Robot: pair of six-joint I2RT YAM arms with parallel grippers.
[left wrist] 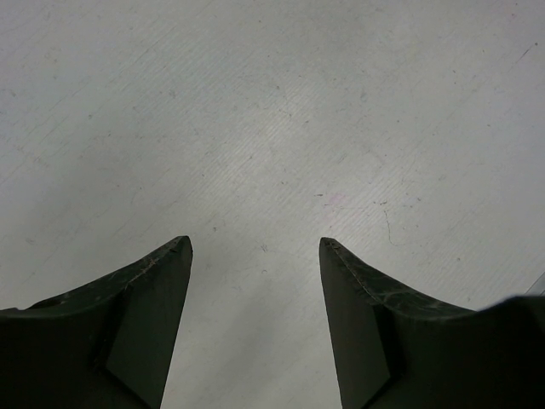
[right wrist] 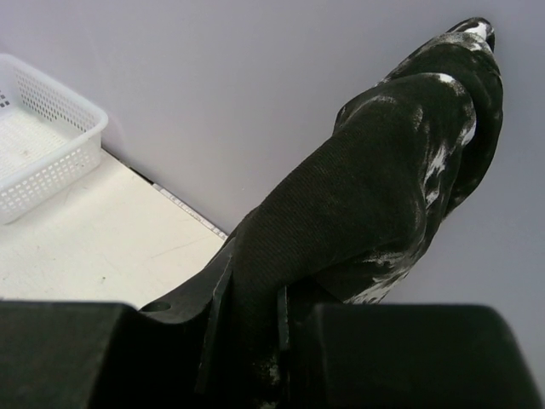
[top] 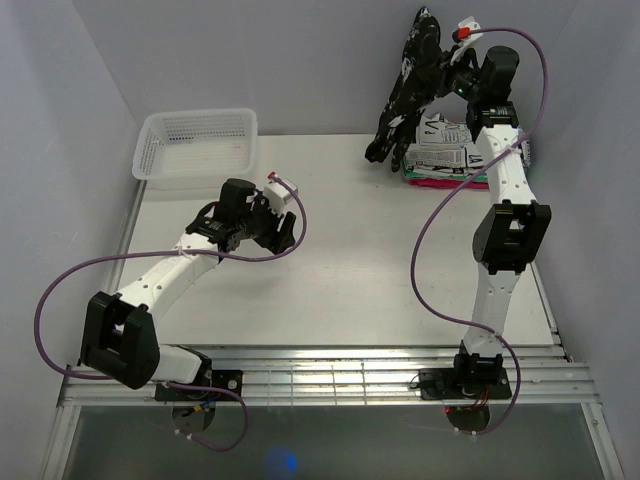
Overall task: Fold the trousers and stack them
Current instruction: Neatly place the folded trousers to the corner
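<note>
The trousers (top: 408,90) are in the upper right of the top view, bunched into a long dark hank that hangs against the back wall. The right fingers (right wrist: 196,294) are clenched on the cloth near the middle of its length, and in the right wrist view the black, white-splotched fabric bulges up and out from between them. The lower end dangles just beside the left edge of a stack of folded clothes (top: 445,155); whether it touches the table (top: 350,280) or the stack cannot be told.

The left fingers (left wrist: 136,307) are released and spread, with only bare table between them. That arm sits in the left middle of the top view, near a white basket (top: 195,150) and well apart from the trousers.

The cloth looks soft and light — it droops under its own weight and keeps no shape, so a single pinch leaves it as a rope rather than a sheet. It seems grippy enough not to slide out, and nothing about it is fragile. To fold it, the better holds are probably the waistband corners or a hem, one per arm, so the fabric can be drawn flat before it goes on the stack. Layers may cling or twist — that is the likely snag.
</note>
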